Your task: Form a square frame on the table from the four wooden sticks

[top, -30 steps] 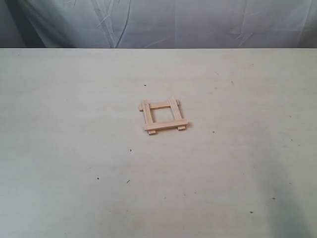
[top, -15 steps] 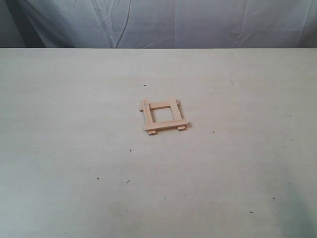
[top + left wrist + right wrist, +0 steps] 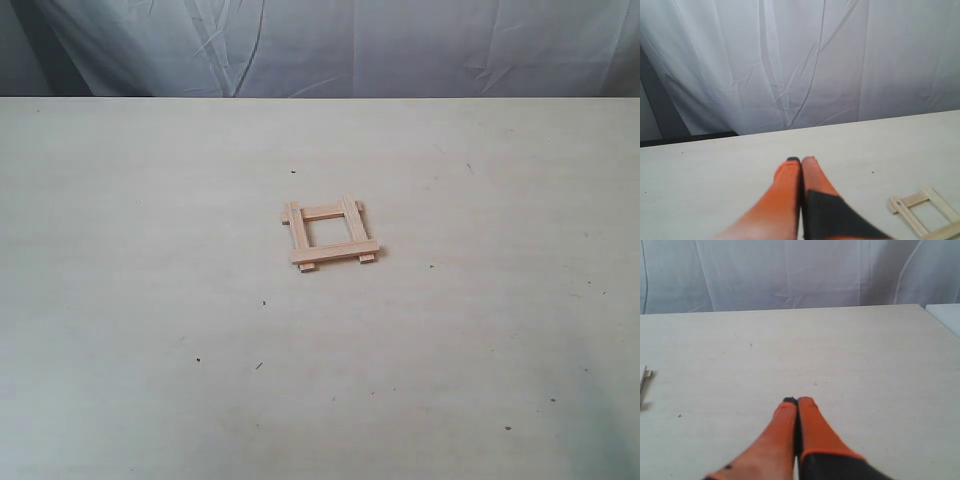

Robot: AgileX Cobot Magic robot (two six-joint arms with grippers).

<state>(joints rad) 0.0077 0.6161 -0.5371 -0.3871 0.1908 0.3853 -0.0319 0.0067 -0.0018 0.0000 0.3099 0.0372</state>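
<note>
The four wooden sticks lie overlapped as a small square frame [image 3: 331, 236] in the middle of the pale table [image 3: 150, 300], ends poking out at the corners. Neither arm shows in the exterior view. In the left wrist view my left gripper [image 3: 800, 161] is shut, orange fingers pressed together with nothing between them, and the square frame [image 3: 925, 215] lies off to one side of it, cut by the picture's edge. My right gripper [image 3: 797, 401] is shut and empty as well, over bare table, with only a stick end [image 3: 645, 377] showing at the picture's edge.
A wrinkled white cloth backdrop [image 3: 400, 45] hangs behind the table's far edge. Small dark specks [image 3: 198, 360] dot the tabletop. A table corner [image 3: 920, 307] and a white surface beyond it show in the right wrist view.
A faint shadow at the lower right of the table is still there. The frame has not moved.
</note>
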